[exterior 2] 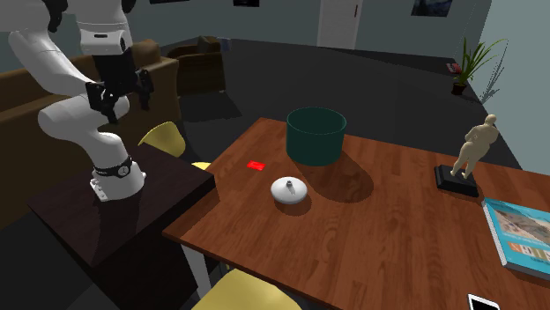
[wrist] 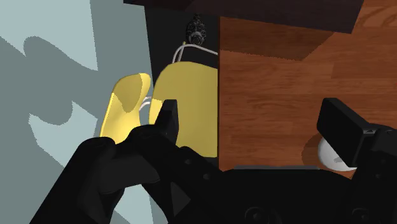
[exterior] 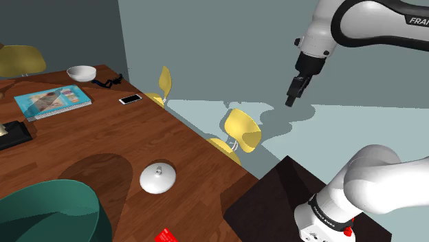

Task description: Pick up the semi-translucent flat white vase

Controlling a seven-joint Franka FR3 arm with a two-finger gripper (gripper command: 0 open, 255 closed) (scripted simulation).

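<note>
My pincer hangs high, off to the side of the table, its fingers spread wide with nothing between them. The vase sits on the table near the edge, close to the green tub, well apart from me.

The white arm arches across the upper right of the shoulder view, its black gripper pointing downward in mid-air, fingers parted, holding nothing.
</note>
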